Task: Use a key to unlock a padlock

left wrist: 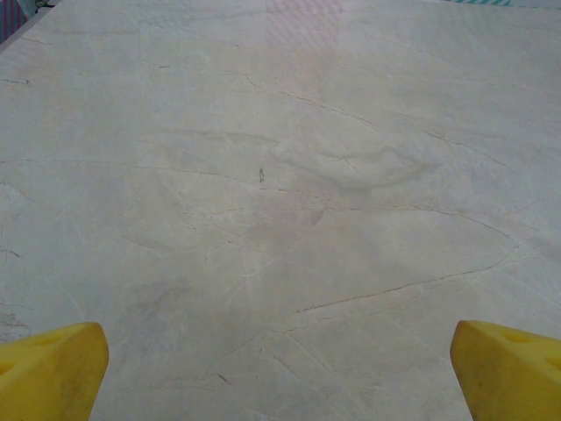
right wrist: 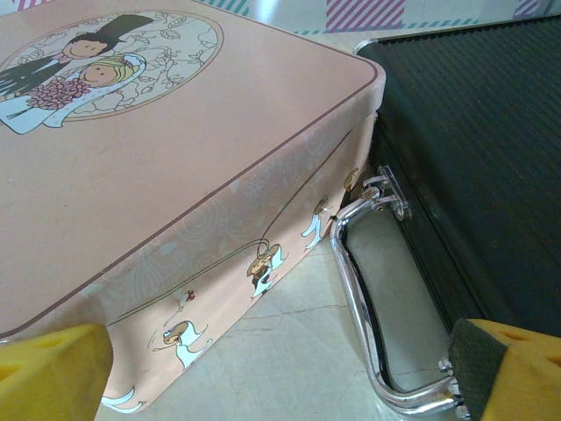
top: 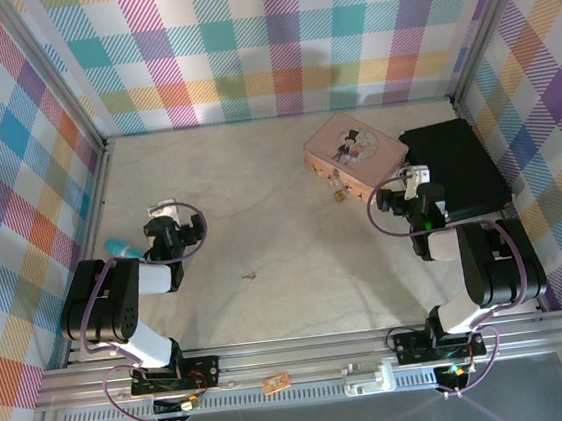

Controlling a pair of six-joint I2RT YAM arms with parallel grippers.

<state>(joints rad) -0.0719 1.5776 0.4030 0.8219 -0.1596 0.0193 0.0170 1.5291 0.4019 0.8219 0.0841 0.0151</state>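
Overhead — padlock (top: 340, 194) by pink tin (top: 353, 150) | left wrist: bare table ahead | left fingers (left wrist: 53, 368), right fingers (right wrist: 53, 373) spread

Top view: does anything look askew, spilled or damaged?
Nothing spilled or damaged. The pink tin sits turned at an angle to the black case beside it; the padlock is at the tin's near side.

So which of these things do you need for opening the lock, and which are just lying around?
For the job: padlock, key.
Just lying about: pink tin, black case, teal thing.
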